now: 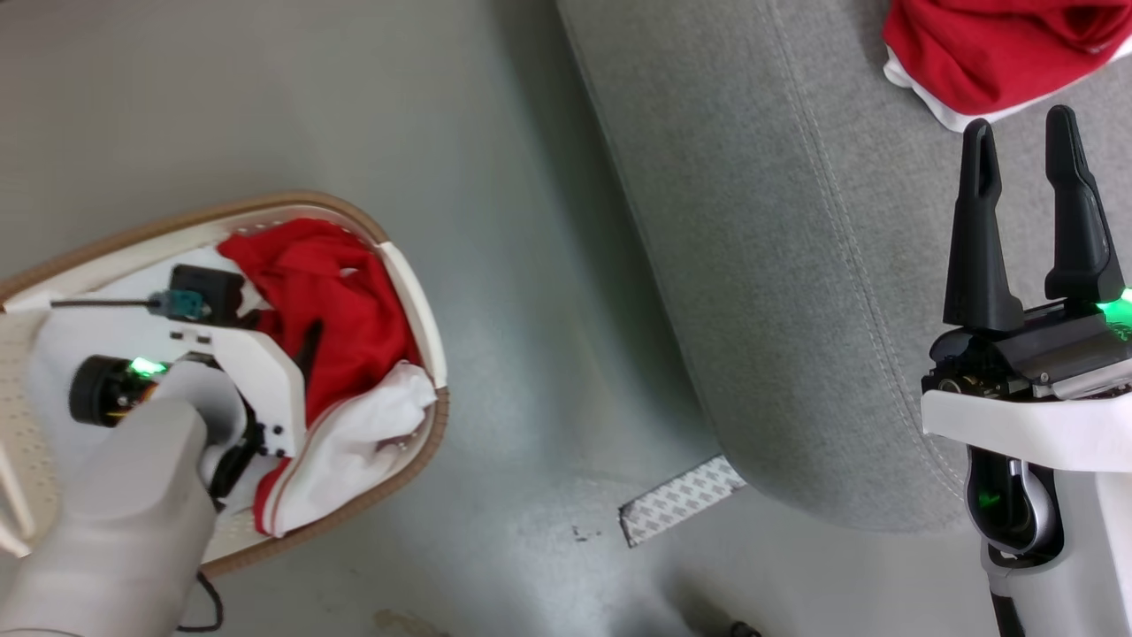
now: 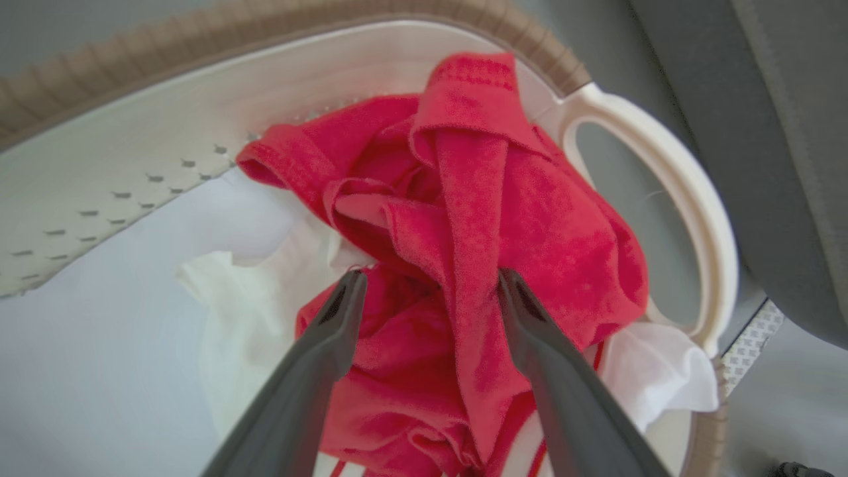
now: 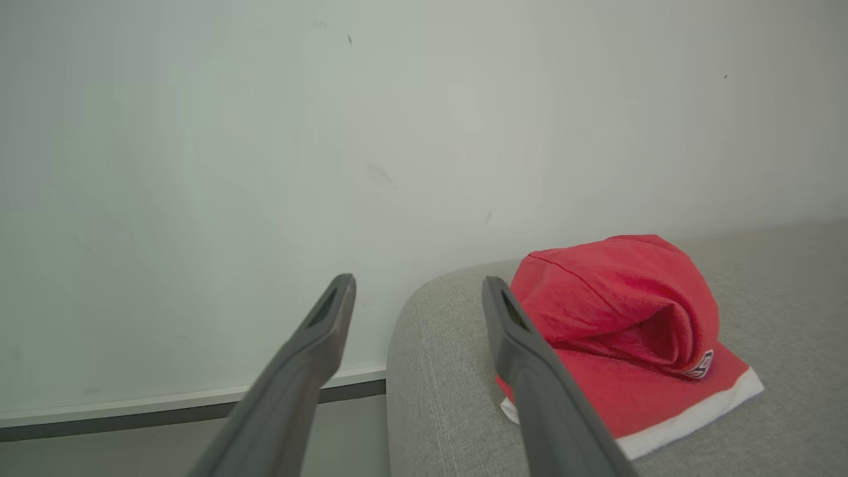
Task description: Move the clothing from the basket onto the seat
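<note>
Left claw spread, fingers straddling a fold of red clothing in the basket at left. My right claw hangs spread over the seat, near another red piece.

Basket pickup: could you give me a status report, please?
Left gripper open, astride red clothing in basket. Right gripper open, empty, over seat. Red garment on seat. No obstruction seen.
</note>
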